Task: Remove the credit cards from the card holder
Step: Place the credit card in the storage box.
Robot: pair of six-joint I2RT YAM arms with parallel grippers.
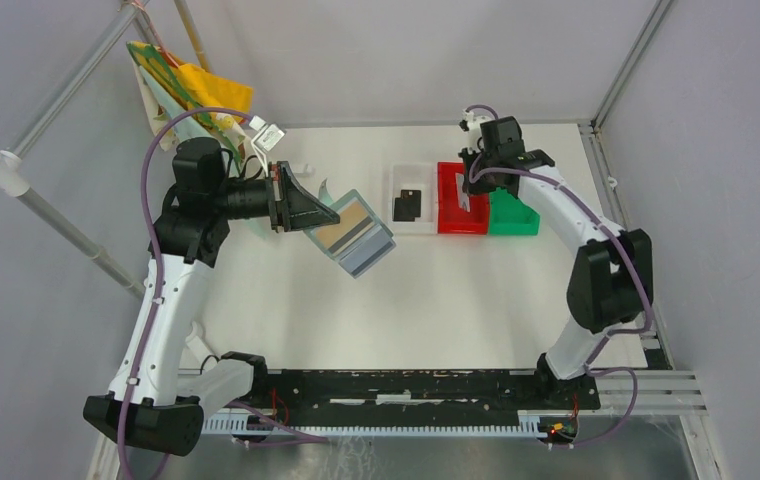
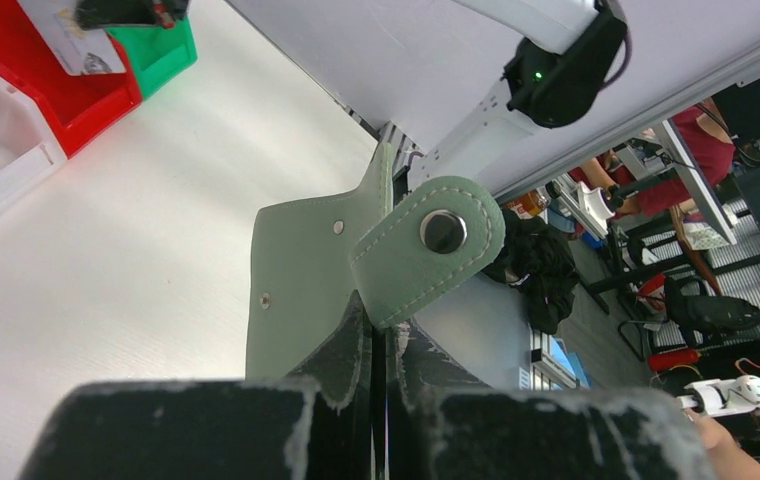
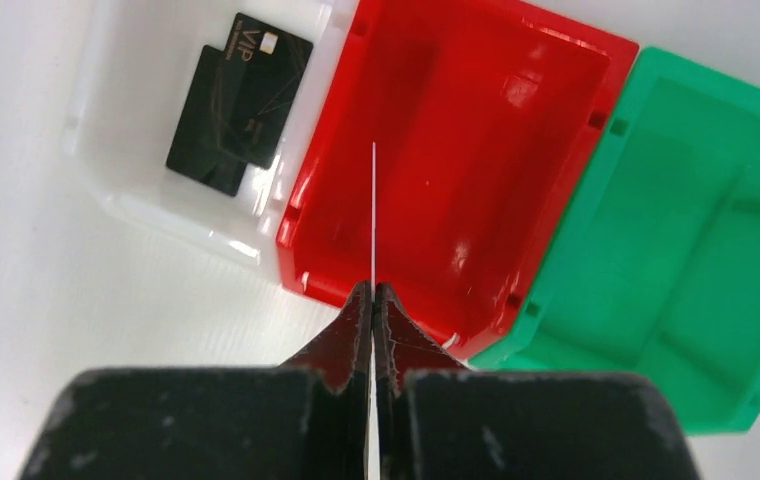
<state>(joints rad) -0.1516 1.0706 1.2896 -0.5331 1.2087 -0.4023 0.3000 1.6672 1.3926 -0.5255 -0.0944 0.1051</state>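
Bins sit in a row on the table (image 1: 406, 300): white bin (image 3: 181, 218), red bin (image 3: 476, 150), green bin (image 3: 676, 250). The white one holds a black card (image 3: 241, 105), perhaps two overlapped. The left gripper (image 2: 381, 335), clamped tight, pinches the card holder (image 2: 301, 290) above the table, tan-gold card (image 1: 341, 225) inside. The right gripper (image 3: 373, 290), jaws pressed together, grips a silvery-white card (image 3: 373, 200) over the red bin, edge-on, its face hidden.
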